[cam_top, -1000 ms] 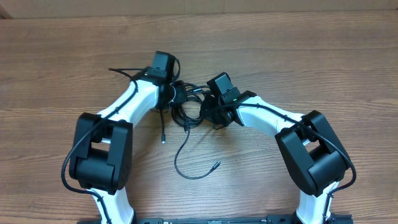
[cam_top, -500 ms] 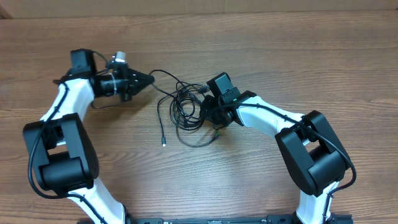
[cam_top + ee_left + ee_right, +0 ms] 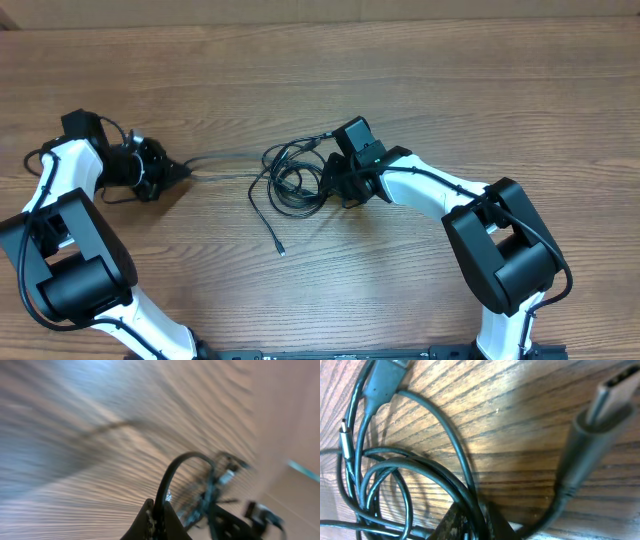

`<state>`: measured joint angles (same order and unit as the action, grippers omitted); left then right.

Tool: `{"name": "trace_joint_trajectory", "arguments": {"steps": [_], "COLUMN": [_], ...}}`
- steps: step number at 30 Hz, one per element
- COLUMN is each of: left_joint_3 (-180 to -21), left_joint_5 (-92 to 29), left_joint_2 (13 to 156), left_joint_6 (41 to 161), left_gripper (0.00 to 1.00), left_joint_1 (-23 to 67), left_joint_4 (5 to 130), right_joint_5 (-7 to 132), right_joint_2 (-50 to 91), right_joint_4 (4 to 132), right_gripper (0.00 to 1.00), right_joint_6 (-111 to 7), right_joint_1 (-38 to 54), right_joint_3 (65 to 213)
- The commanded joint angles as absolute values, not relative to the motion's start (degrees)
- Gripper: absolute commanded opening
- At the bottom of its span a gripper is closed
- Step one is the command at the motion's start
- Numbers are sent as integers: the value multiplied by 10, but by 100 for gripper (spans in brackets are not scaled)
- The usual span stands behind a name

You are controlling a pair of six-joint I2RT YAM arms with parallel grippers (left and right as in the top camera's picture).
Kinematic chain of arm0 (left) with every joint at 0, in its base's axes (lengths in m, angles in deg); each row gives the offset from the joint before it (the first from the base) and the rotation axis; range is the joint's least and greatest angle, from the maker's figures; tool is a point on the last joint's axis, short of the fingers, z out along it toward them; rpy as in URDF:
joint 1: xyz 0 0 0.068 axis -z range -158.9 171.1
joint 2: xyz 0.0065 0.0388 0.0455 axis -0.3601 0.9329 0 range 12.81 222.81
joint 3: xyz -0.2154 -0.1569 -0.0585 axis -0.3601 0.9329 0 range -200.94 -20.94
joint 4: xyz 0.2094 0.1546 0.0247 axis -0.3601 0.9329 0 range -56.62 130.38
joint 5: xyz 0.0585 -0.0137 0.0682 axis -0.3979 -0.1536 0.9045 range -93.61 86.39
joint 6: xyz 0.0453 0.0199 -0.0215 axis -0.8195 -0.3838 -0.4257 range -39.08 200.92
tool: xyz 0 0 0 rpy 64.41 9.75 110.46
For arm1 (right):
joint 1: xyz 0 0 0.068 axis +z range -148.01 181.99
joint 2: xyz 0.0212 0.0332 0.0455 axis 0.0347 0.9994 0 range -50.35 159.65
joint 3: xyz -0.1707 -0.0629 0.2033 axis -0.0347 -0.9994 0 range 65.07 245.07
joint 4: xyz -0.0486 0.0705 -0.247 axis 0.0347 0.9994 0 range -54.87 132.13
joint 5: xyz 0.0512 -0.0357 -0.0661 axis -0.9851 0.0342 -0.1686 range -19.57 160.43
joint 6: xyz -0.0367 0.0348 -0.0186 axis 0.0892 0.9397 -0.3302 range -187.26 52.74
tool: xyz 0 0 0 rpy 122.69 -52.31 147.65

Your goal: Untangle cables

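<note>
On the desk (image 3: 420,80) the cables (image 3: 295,180) lie mostly as one knotted cluster. Well left of the cluster, the left pincer (image 3: 183,171) is clamped on a strand (image 3: 220,175) drawn taut from it. At the cluster's right edge the right pincer (image 3: 335,186) is closed on the loops. One plug end (image 3: 281,252) trails below it. I judge one strand part-freed, with most loops left.

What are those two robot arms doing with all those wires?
They are untangling cables. The left gripper is clamped on one cable, which stretches across the table to the tangle. The right gripper pinches the tangle at its other side. One plug end lies loose in front. Most of the loops are not yet pulled apart.
</note>
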<state>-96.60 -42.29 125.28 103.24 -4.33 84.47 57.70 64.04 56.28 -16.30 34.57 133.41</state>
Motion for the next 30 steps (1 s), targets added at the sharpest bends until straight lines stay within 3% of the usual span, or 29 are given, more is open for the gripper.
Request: {"name": "trace_joint_trajectory", "arguments": {"steps": [1, 2, 4, 6, 11, 15, 19, 23, 26, 28, 29, 30], "left_joint_3": [-975, -975, -975, -975, -975, -975, -975, -975, -975, -975, -975, -975], "left_joint_5": [-299, -311, -370, -403, -403, -403, -367, -296, -248, -219, -212, -205], "left_joint_2": [1244, 1244, 1244, 1244, 1244, 1244, 1244, 1244, 1244, 1244, 1244, 1244], "left_joint_6": [1043, 1043, 1043, 1042, 1045, 1097, 1142, 1186, 1207, 1214, 1215, 1214], "left_gripper": [6, 11, 50, 63, 63, 75, 80, 75, 55, 31, 25, 13], "left_joint_1": [-59, -58, -55, -44, 3, 98, 182, 241, 275, 288, 288, 288], "left_joint_4": [846, 846, 855, 881, 884, 827, 794, 794, 792, 787, 787, 785], "right_joint_5": [595, 595, 595, 595, 595, 595, 595, 595, 595, 595, 595, 595], "right_joint_2": [646, 646, 646, 646, 646, 646, 646, 646, 646, 646, 646, 646], "right_joint_4": [565, 565, 565, 565, 564, 563, 565, 565, 565, 565, 565, 565], "right_gripper": [13, 13, 13, 13, 13, 13, 13, 13, 13, 13, 13, 13], "right_joint_6": [-165, -165, -165, -165, -165, -165, -165, -165, -165, -165, -165, -165], "right_joint_1": [346, 346, 346, 346, 346, 346, 346, 346, 346, 346, 346, 346], "right_joint_3": [1333, 1333, 1333, 1333, 1333, 1333, 1333, 1333, 1333, 1333, 1333, 1333]}}
